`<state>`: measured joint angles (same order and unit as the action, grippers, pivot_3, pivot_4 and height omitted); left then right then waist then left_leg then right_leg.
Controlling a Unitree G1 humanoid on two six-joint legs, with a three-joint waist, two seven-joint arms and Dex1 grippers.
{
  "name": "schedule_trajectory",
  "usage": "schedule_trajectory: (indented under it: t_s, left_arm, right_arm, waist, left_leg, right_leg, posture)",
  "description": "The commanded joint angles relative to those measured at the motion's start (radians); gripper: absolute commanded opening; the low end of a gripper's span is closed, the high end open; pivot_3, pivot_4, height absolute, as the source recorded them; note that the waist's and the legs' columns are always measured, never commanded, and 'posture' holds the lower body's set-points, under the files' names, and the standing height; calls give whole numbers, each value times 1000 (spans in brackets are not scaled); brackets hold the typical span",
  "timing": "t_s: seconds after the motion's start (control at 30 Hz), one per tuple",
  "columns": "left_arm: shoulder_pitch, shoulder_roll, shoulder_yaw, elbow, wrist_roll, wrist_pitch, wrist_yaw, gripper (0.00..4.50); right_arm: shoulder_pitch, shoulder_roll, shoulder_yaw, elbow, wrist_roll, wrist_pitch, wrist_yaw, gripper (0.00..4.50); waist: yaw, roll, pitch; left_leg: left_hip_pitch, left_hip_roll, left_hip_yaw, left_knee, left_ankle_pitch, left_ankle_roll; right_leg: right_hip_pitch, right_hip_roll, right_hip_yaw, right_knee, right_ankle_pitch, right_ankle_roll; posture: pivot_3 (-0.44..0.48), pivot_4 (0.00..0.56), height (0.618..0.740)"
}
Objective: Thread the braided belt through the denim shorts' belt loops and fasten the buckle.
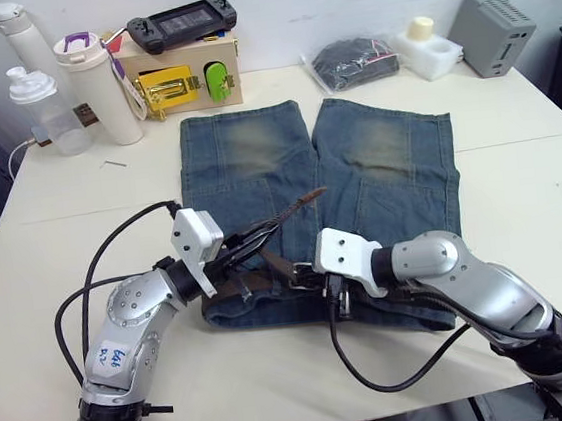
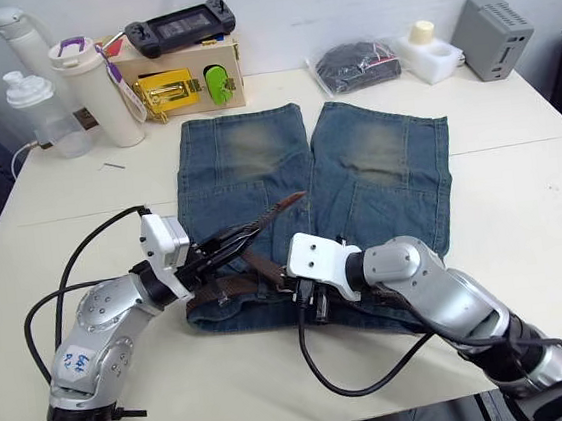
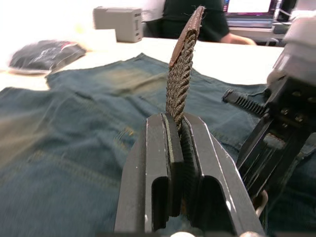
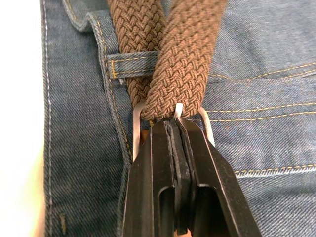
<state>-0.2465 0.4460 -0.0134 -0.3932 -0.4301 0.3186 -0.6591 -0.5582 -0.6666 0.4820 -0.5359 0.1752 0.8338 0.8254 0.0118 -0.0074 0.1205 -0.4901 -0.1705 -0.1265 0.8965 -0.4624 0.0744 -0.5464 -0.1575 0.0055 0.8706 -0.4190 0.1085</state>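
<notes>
Closest to the lens, in the right wrist view, the right gripper (image 4: 178,129) is seen with its two black fingers (image 4: 148,173) pressed together on the buckle (image 4: 139,118), whose silver frame shows on either side of the fingertips. Directly beyond the tips, the braided belt (image 4: 185,59) is drawn through that frame, and a second run of the strap passes under one of the belt loops (image 4: 129,64) just past and to one side of the tips. Under and around the fingers lies the waistband of the denim shorts (image 4: 79,148).

The left gripper (image 3: 178,121) is closed narrowly on the belt's free end, the woven strap being pinched between the pads and rising beyond the fingertips to its leather-capped tip (image 3: 197,15). Just beside these fingers the right gripper's black body is seen, so the two are working close together over the waistband.

The step in hand is judged to be the fastening: the tail appears already fed through the frame while the buckle is held steady. The next move probably calls for the tail to be pulled snug and the prong to be pushed into the weave; whether every loop is threaded cannot be told.
</notes>
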Motion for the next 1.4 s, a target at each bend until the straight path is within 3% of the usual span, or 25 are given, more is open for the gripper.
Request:
schedule_trajectory:
  t_s: [0.03, 0.27, 0.4, 0.53, 0.83, 1.13, 1.27, 1.4]
  left_arm:
    - [-26, -3, 0, -14, -1, -25, -15, 0]
    - [-114, -23, -36, 34, -5, -34, -61, 0]
    - [-148, -33, -54, 56, -10, -40, -93, 0]
    - [-197, -43, -54, 103, -18, -47, -129, 0]
    - [-470, -66, -69, 447, -20, -119, -356, 0]
    - [-787, -234, -146, 818, 51, -273, -548, 0]
    - [-875, -314, -143, 872, 59, -311, -583, 0]
    - [-860, -331, -145, 876, 79, -327, -608, 0]
  right_arm:
    - [-11, -21, 82, 59, -25, 49, 42, 32]
    - [-143, -29, 285, 124, -58, 133, 184, 32]
    - [-231, 48, 313, 236, -62, 154, 213, 32]
    - [-262, 71, 344, 280, -69, 128, 274, 32]
    - [-194, 64, 422, 278, -131, 49, 365, 32]
    - [-142, 76, 416, 253, -150, 59, 392, 32]
    - [-127, 77, 411, 241, -157, 73, 387, 32]
    - [-115, 79, 396, 240, -170, 81, 370, 32]
  waist:
    - [-3, 0, 0]
    - [-13, -1, -7]
    - [-15, -2, -9]
    - [-16, -3, -10]
    - [-16, -6, -15]
    - [-9, -11, -22]
    - [-10, -11, -22]
    - [-9, -11, -22]
  left_leg:
    - [0, 0, 0, 0, 0, 0]
    - [1, 0, 0, -1, 0, 0]
    - [14, 0, -1, -7, 0, 0]
    - [16, 0, -1, -7, 0, 0]
    - [17, 0, -2, -7, -1, 0]
    - [16, -1, -5, -5, -1, 0]
    - [16, -1, -6, -5, -1, 0]
    - [16, -1, -6, -6, -1, 0]
  right_leg:
    - [0, 0, 0, 0, 0, 0]
    - [1, 0, 0, 0, 0, 0]
    - [13, -1, -2, -4, 0, 0]
    - [15, -1, -2, -5, 0, 0]
    - [15, -1, -3, -5, 0, 0]
    - [18, -1, -3, -7, 0, 0]
    - [18, -1, -3, -8, 0, 0]
    - [18, -1, -3, -8, 0, 0]
  posture:
    - [0, 150, 646]
    - [0, 150, 646]
    - [0, 150, 646]
    - [0, 150, 646]
    - [0, 150, 646]
    - [0, 150, 646]
    - [0, 150, 646]
    - [0, 150, 646]
